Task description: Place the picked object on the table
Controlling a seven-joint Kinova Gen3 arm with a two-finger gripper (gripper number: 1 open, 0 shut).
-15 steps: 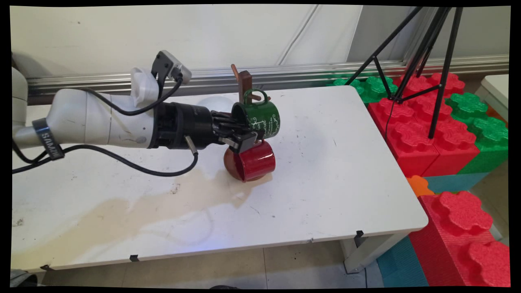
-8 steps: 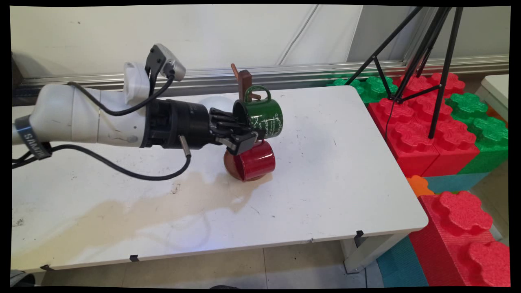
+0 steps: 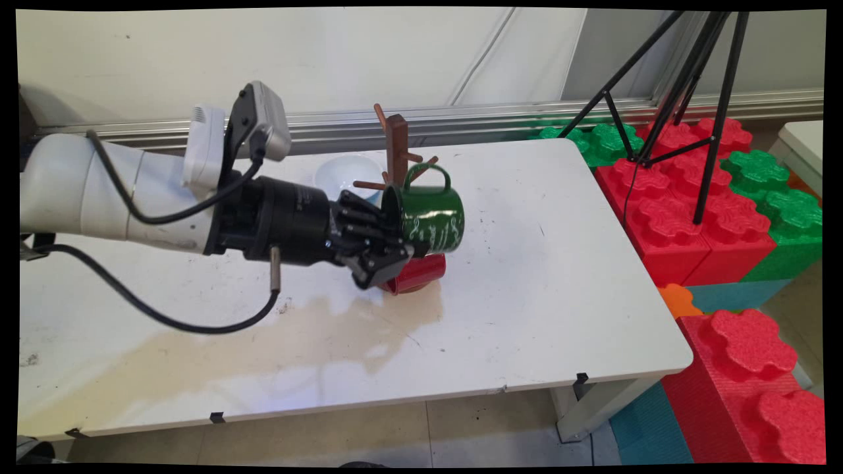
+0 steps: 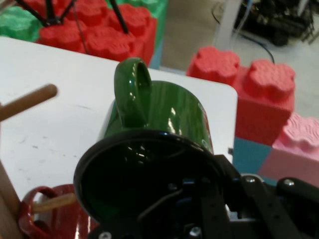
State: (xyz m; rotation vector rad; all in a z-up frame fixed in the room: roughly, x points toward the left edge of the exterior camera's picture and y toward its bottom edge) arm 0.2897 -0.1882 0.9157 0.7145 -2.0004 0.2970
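Where the hand point(image 3: 395, 253) grips, a glossy green mug point(image 3: 431, 217) gleams.

Evenly, brightly lit, with soft shadows on the table point(image 3: 540, 276). Glossy highlights on the green mug point(image 4: 169, 112). Near linkage slightly blurred.

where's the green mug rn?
Main view: green mug is mid-table, held on its side in the gripper, directly above the red mug and just in front of the wooden mug tree.
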